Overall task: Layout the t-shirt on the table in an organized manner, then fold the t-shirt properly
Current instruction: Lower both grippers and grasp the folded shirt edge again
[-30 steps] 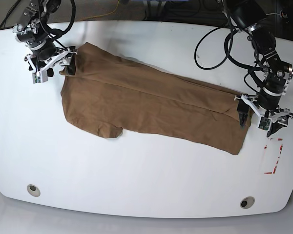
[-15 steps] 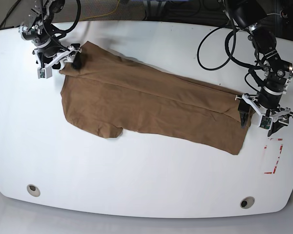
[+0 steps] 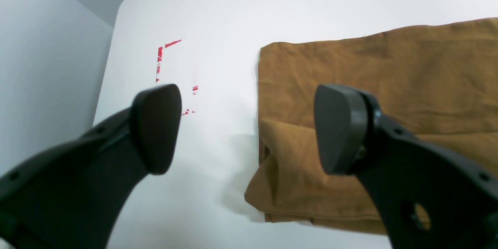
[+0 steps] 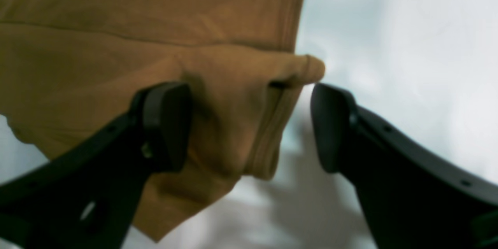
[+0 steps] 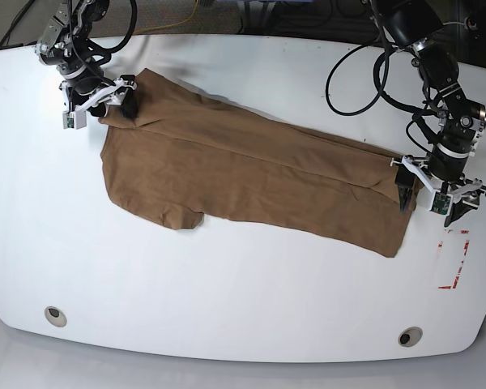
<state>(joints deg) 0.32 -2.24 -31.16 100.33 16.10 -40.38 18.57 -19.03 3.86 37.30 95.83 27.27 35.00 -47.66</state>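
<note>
The t-shirt (image 5: 251,174) lies spread across the glossy white table (image 5: 227,292), reaching toward its red dashed mark (image 5: 455,261). Both the left gripper (image 3: 249,128) and right gripper (image 4: 251,124) stand apart, straddling opposite shirt edges.

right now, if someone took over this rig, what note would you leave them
Left gripper: open, straddling the edge of the t-shirt beside the red dashed mark, one finger over bare table, gripping nothing.
Right gripper: jaws wide around a bunched fold at the shirt's opposite end, not clamped.
Shirt: lies diagonally across the table, folded lengthwise, wrinkled, a sleeve poking out at the near edge.
Done: one lengthwise fold.
Left: grip both ends, straighten, finish folding.
</note>
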